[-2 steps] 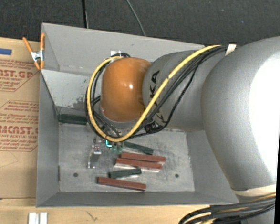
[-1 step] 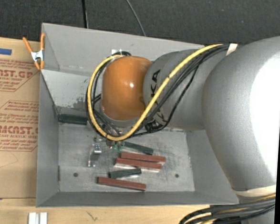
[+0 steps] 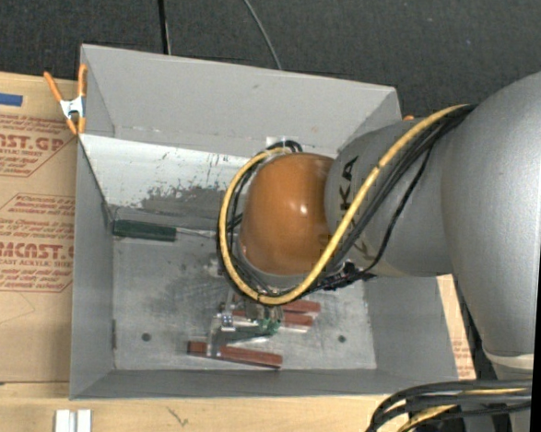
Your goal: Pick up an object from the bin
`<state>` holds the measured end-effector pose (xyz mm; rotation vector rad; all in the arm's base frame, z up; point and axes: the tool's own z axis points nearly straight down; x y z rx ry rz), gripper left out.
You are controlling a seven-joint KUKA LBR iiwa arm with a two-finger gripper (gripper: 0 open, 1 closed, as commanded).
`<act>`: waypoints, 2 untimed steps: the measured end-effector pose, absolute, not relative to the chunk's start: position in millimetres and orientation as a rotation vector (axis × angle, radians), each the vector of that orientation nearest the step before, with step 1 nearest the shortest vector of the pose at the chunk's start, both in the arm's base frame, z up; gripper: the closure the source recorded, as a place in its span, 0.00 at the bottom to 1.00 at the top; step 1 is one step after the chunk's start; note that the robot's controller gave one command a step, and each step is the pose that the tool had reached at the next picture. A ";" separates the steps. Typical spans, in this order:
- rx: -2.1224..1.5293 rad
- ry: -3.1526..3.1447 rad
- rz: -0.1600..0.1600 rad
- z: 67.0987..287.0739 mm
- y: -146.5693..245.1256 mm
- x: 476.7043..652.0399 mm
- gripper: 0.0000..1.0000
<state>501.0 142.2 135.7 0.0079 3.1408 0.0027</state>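
Observation:
My gripper (image 3: 244,323) hangs low over the front middle of the bin floor, mostly hidden under the arm's orange dome. Just in front of it lies a long reddish-brown flat bar (image 3: 247,356), close below the gripper's tip. A second reddish-brown piece (image 3: 299,315) lies just to its right, partly covered by the arm. Whether the gripper touches either bar I cannot tell.
A tool with a dark green handle (image 3: 145,231) and a thin metal shaft lies along the bin's back wall at the left. The arm and its cables cover the right half of the bin. The left part of the floor is bare scuffed metal.

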 end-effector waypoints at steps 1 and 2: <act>-0.249 3.130 -0.001 94.3 145.0 494.1 0.00; -0.128 3.149 0.001 72.6 104.8 495.0 1.00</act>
